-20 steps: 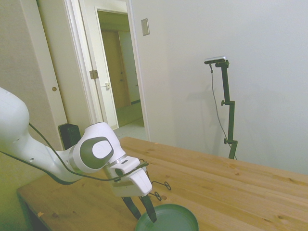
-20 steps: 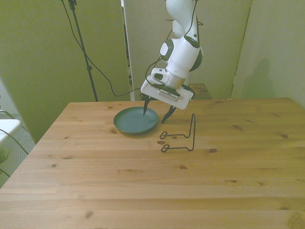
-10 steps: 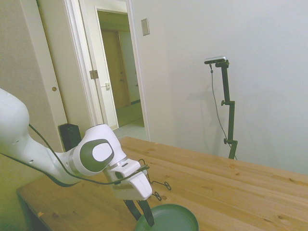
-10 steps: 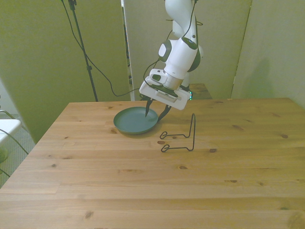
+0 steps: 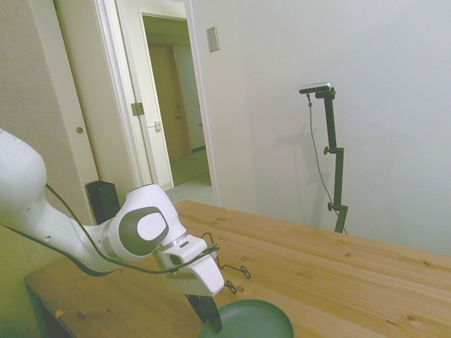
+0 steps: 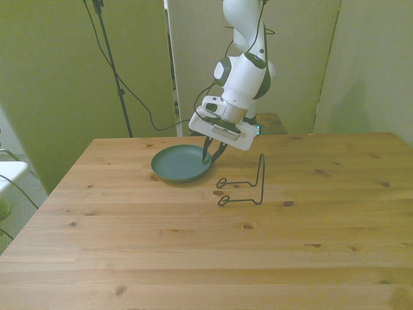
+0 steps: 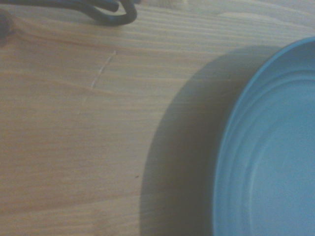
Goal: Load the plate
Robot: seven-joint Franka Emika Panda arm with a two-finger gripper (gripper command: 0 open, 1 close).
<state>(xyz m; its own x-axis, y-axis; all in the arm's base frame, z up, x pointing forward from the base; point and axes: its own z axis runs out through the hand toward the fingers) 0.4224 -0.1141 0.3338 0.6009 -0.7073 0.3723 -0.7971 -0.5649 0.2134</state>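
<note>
Nearest me on the wooden tabletop (image 6: 193, 258) stands a thin black wire rack (image 6: 244, 186), a low base with one upright loop. Just behind it lies the round matte teal-green plate (image 6: 181, 163), flat or nearly so, close beside the rack toward the front view's left. The white arm's jaws (image 6: 213, 152) are closed on the plate's rim at the edge nearest the rack. I'd judge the plate stiff, light and rather slippery; a rim pinch suits it, though it may swing.
</note>
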